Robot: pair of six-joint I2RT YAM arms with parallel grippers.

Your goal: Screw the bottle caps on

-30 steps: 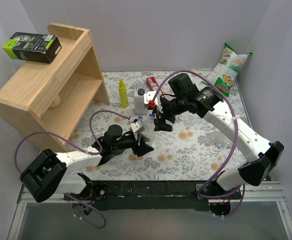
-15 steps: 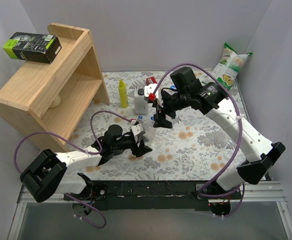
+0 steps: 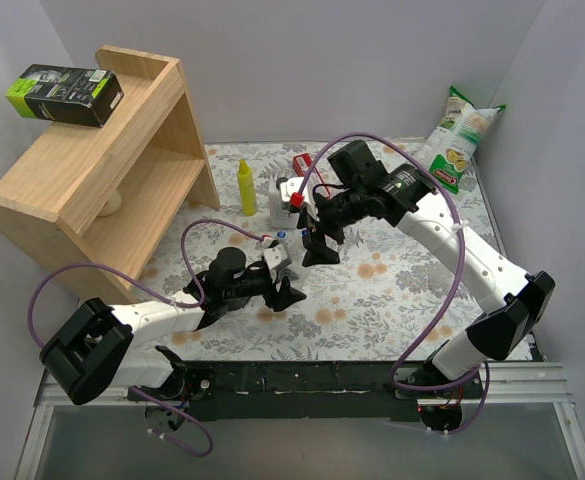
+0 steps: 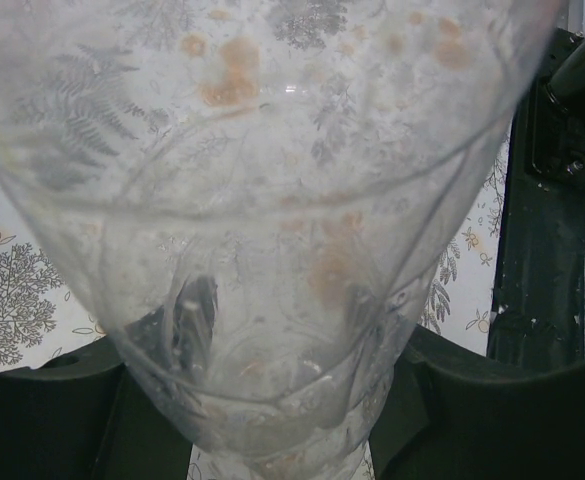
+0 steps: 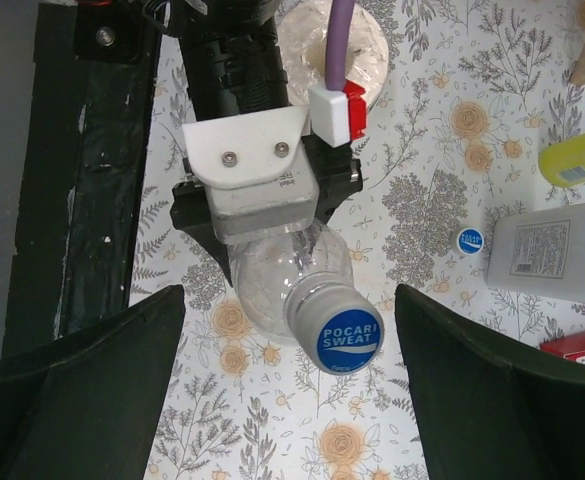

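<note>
My left gripper [image 3: 277, 285] is shut on a clear bottle [image 5: 272, 285] and holds it tilted above the floral table. The bottle fills the left wrist view [image 4: 272, 200], with the dark fingers [image 4: 42, 420] on either side of it. A blue cap [image 5: 349, 340] marked POCARI SWEAT sits on its neck. My right gripper [image 5: 288, 292] is wide open, one finger on each side of the capped neck, touching neither; it shows in the top view [image 3: 315, 248] just right of the left gripper. A loose blue cap [image 5: 469, 240] lies on the table, also seen from above [image 3: 280, 236].
A white black-capped bottle [image 3: 285, 200], a yellow bottle [image 3: 245, 188] and a red box [image 3: 302, 165] stand at the back. A wooden shelf [image 3: 102, 170] is at the left, a snack bag [image 3: 457, 140] at the back right. A pale round see-through thing [image 5: 367, 50] lies behind the left arm.
My right arm has swung a little to the left, bringing its open gripper over the bottle's neck. My left gripper has kept hold of the bottle and barely shifted.
</note>
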